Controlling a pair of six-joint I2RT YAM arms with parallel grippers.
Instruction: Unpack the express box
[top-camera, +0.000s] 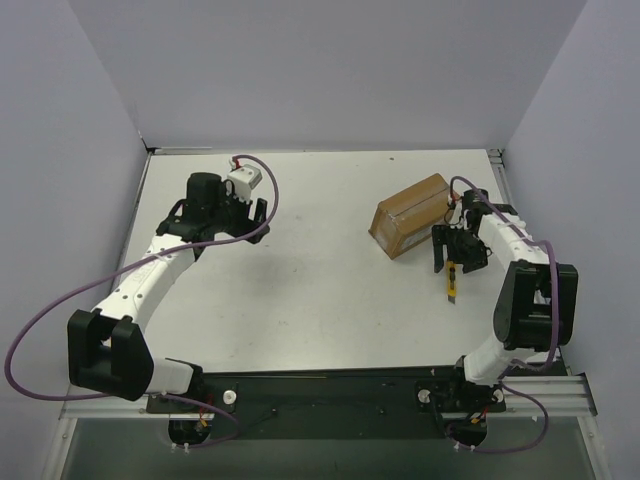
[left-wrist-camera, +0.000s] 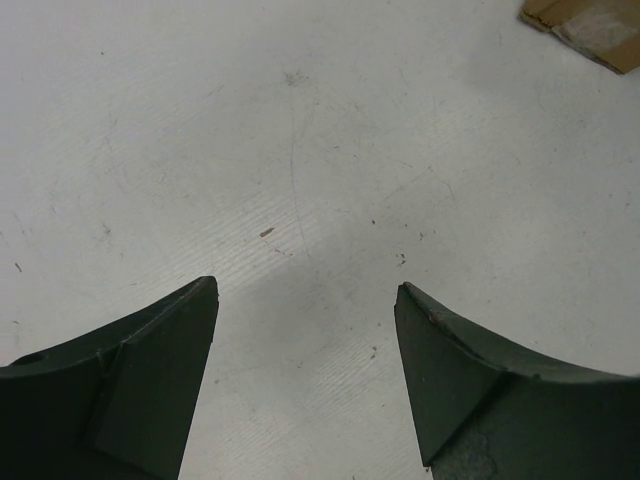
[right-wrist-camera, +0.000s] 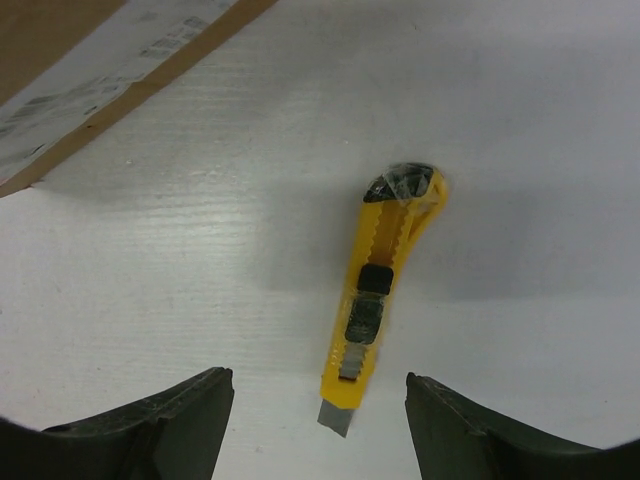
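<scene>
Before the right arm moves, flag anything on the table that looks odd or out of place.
The yellow utility knife lies loose on the table below the open right gripper, its grey blade pushed out and bare. The express box sits skewed to the table's edges and looks closed. Nothing looks spilled or damaged.

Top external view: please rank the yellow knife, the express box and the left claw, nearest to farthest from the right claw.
1. yellow knife: right beneath the right claw.
2. express box: close by, on its left.
3. left claw: far off, on the left side.
</scene>
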